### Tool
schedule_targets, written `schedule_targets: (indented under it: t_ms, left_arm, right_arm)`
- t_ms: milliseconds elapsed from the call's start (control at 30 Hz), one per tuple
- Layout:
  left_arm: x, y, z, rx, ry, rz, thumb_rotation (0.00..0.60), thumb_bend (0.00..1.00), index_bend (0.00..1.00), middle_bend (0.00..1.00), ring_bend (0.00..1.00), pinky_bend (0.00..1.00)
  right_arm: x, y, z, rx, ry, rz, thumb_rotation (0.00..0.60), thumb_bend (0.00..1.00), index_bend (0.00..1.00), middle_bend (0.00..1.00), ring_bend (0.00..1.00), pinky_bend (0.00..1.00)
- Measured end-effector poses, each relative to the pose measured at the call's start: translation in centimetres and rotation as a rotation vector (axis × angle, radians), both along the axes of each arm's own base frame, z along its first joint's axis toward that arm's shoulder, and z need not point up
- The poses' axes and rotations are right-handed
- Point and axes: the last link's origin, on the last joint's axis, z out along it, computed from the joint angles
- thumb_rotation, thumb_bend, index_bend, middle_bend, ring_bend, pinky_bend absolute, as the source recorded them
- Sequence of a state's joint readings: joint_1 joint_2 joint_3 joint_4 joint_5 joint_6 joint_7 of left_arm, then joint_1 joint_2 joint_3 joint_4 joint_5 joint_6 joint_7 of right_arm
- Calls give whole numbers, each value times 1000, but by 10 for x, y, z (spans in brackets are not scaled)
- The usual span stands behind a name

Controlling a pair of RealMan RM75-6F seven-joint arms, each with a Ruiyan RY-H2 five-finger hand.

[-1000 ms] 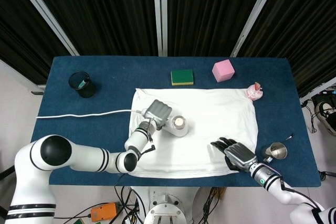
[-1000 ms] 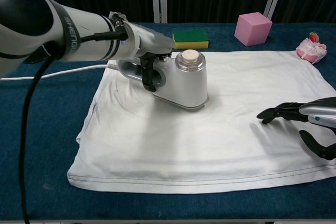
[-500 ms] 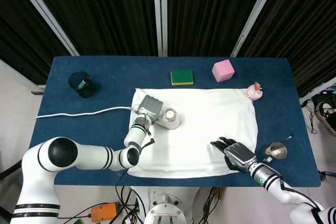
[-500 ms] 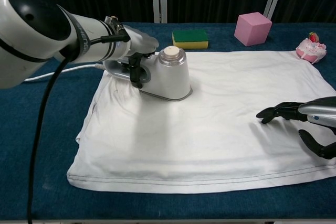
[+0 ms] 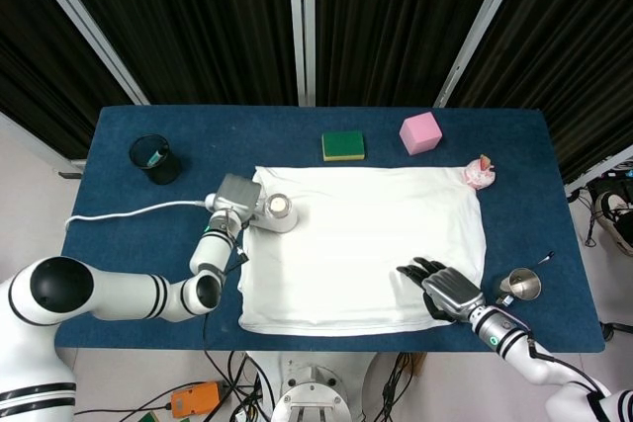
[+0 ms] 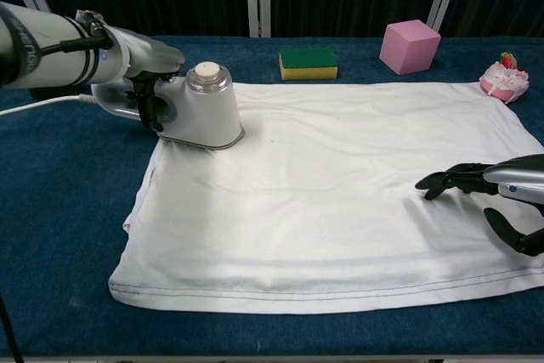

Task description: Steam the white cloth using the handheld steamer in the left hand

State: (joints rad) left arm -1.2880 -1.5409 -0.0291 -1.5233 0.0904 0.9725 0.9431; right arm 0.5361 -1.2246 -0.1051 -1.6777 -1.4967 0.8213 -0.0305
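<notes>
Left hand: left hand (image 6: 140,61) wrapped around the handle of the handheld steamer (image 6: 197,108)
Steamer: upright on the far left corner of the white cloth (image 6: 340,193), white cable (image 5: 129,211) trailing left
Right hand: right hand (image 6: 501,197) resting on the cloth's near right edge, fingers spread, holding nothing
Cloth: spread flat on the blue counter (image 5: 148,244)

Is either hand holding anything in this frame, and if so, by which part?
The left hand grips the handheld steamer by its rear handle, at the white cloth's left edge. The right hand holds nothing; it rests on the cloth.
</notes>
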Motion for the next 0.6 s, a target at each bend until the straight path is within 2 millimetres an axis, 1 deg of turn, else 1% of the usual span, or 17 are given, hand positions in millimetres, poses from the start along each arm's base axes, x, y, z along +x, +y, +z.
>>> schedule_targets:
  t_ms: [133, 300, 433, 600]
  left_arm:
    - [5, -16, 8, -13, -18, -51, 600, 510, 840, 923, 812, 526]
    - [21, -42, 7, -56, -33, -134, 600, 509, 840, 923, 811, 526]
    - [35, -59, -3, -86, -28, -198, 600, 509, 840, 923, 811, 526]
    - [47, -73, -21, -122, -17, -232, 600, 509, 840, 923, 810, 526]
  right_arm:
    - [1, 0, -1, 3, -3, 4, 600, 1000, 94, 174, 80, 187]
    - [1, -1, -1, 1, -6, 4, 600, 1000, 94, 174, 80, 187]
    - [1, -2, -1, 2, -6, 3, 600, 1000, 94, 174, 80, 187]
    - [-1, -2, -1, 1, -7, 0, 600, 1000, 94, 174, 80, 187]
